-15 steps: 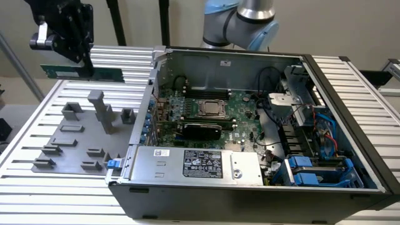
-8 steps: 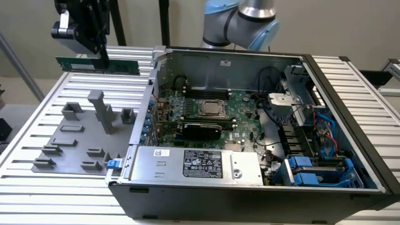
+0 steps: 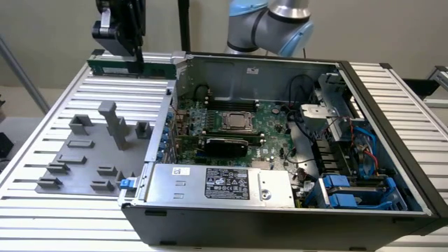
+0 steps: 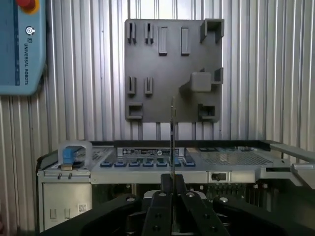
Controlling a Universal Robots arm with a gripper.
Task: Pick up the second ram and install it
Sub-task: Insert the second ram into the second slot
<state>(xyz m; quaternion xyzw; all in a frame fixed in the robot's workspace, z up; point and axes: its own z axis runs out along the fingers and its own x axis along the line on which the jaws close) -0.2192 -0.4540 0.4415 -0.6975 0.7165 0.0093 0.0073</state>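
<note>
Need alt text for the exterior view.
The gripper holds a green ram stick level beside the far corner of the open computer case. A grey fixture plate lies on the slatted table at the exterior view's left.

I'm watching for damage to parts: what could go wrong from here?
The tool pinches the second ram by its upper edge, so it may tilt or slip. The stick's end hangs close to the case corner and could clip it. Cables crowd the motherboard, so snagging seems possible.
</note>
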